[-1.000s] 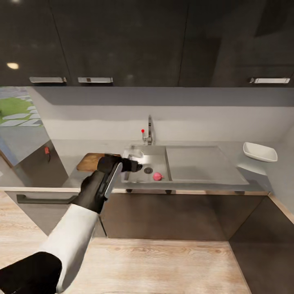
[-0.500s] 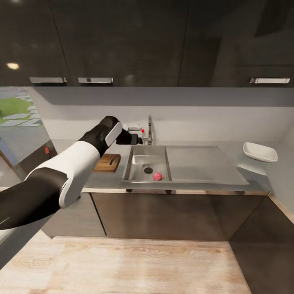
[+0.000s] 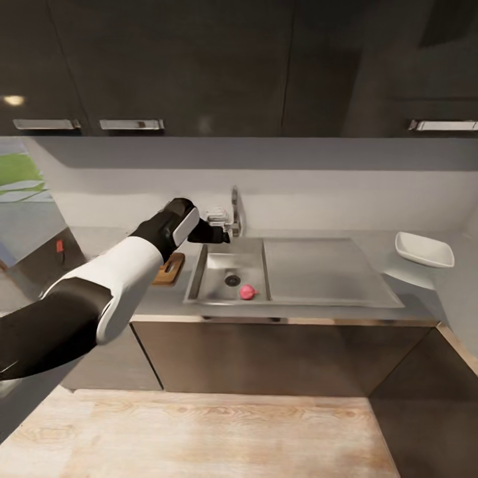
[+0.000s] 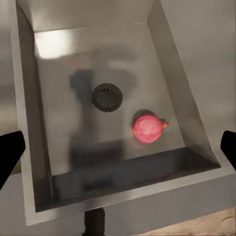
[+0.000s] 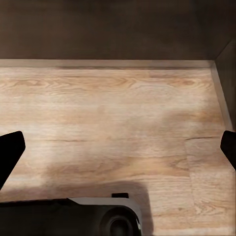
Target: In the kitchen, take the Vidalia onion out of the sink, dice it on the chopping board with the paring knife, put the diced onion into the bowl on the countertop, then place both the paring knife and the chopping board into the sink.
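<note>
Hovering over sink basin: left gripper, fingers spread, empty. Onion in basin beside drain. Right gripper's fingers spread above floor.

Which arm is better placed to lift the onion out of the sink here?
Left. The left gripper hangs open above the sink, its wrist camera looking straight down at the Vidalia onion beside the drain. The right wrist camera faces the wooden floor.

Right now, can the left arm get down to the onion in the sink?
Probably yes. The left gripper hangs open above the sink, and the Vidalia onion lies uncovered beside the drain, with nothing between them.
</note>
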Robot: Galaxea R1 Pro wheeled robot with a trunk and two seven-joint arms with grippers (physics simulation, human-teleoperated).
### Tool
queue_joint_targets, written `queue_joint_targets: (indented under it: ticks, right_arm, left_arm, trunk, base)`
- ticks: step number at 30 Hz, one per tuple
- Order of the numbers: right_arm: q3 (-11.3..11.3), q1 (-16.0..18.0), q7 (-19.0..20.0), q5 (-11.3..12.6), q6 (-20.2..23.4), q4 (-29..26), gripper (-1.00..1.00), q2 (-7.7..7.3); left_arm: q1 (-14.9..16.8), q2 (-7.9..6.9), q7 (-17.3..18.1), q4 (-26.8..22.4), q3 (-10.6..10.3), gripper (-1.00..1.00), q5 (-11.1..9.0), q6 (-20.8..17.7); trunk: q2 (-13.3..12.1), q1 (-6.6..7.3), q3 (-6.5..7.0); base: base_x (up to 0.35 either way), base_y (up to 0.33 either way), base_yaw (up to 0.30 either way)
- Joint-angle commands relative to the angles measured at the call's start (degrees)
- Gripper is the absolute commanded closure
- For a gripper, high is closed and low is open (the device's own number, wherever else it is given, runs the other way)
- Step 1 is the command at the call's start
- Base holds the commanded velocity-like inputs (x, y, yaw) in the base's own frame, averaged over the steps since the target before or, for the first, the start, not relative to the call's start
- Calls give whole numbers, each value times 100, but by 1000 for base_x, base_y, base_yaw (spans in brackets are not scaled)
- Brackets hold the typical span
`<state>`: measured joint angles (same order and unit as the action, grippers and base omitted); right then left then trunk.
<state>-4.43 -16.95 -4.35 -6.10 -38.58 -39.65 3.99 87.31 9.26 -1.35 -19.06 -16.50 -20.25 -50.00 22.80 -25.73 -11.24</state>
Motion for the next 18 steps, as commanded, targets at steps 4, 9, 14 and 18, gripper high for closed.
queue_joint_targets:
  ticks: [4, 9, 14, 18]
  right_arm:
    - [-7, -1, -40, -59, 0, -12, -100, 10]
    - [-7, -1, -40, -58, 0, -14, -100, 8]
    - [-6, -1, -40, -58, 0, -16, -100, 13]
    - [-6, -1, -38, -30, 0, -16, -100, 12]
  left_arm:
    - [-241, 0, -14, -1, -46, -100, -41, -5]
    - [-526, -9, -14, -3, -48, -100, -29, 6]
    - [-718, -20, -14, -9, -54, -100, -23, 27]
    - [-804, -28, -14, 2, -55, -100, -22, 354]
  trunk:
    - [12, -6, -47]
    - [12, -6, -92]
    - [12, -6, -138]
    - [12, -6, -174]
  base:
    - [221, -230, 0]
    - [182, -223, 0]
    - [58, -76, 0]
    - [8, -10, 0]
